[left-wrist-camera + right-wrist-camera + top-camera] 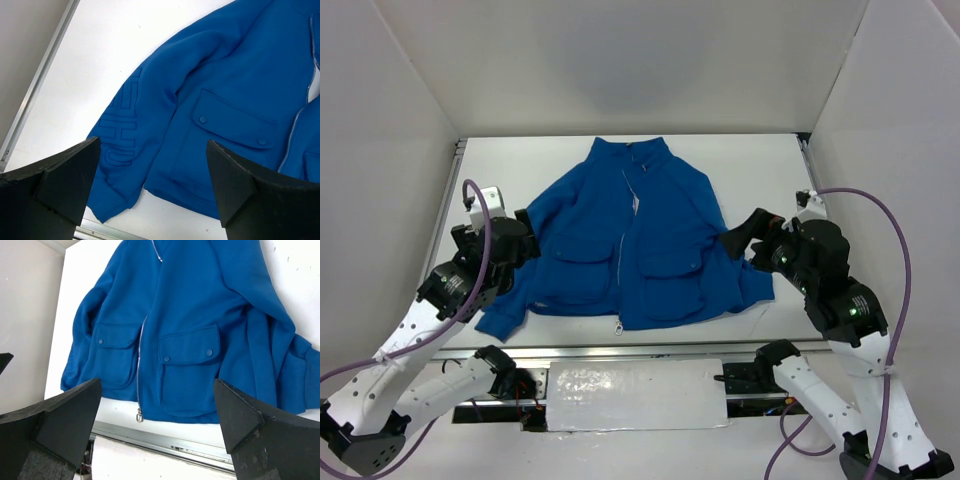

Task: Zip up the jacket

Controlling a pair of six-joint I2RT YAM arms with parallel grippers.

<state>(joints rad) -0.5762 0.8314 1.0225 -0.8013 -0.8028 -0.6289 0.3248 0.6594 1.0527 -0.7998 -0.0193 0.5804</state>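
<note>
Jacket (630,240) lies flat on the table (750,170), front up, collar toward the far wall. The zipper gapes near the collar, and its pull (139,415) sits down at the bottom hem. Left gripper (153,143) hangs over the left-side sleeve, jaws spread wide, holding nothing. Right gripper (157,382) is by the right-side sleeve (same state: wide apart, empty).

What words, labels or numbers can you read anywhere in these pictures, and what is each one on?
"...EHU": raised same-colour letters running along the sleeve of the bright blue fabric jacket, seen in the left wrist view. The letters before these are creased and cannot be read for certain.
No other text can be read in any view.
</note>
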